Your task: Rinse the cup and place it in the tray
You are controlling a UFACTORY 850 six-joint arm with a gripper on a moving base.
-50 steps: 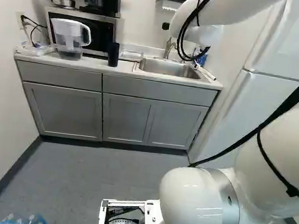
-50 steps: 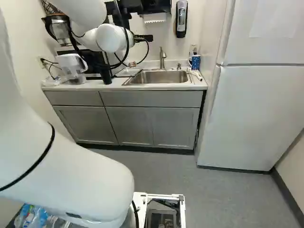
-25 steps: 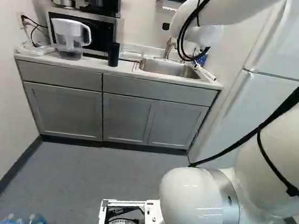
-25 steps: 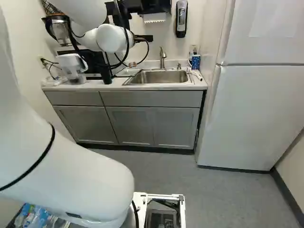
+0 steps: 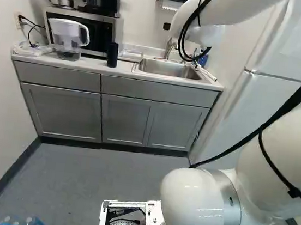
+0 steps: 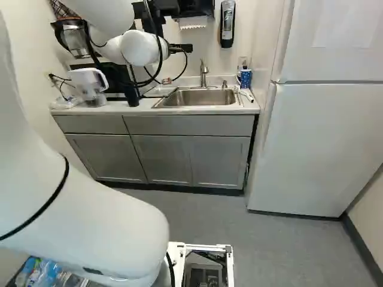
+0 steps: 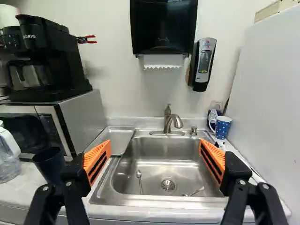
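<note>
"Left base view: what do we have?"

"A dark tumbler point(image 5: 112, 54) upright on the tabletop point(image 5: 82, 65), a sink point(image 5: 169, 69) to its right."

"Right base view?"

"The dotted cup point(image 6: 246, 77) stands beside the sink, near the refrigerator point(image 6: 323, 143) — probably the one we rinse."

"And the wrist view?"

"Our tool point(image 7: 154, 145) is spread wide, gripping nothing. The cup lies ahead, off towards the refrigerator, its handle facing the sink — so we likely need forward and sideways reach. The tray point(image 7: 119, 136) sits left of the sink."
</note>
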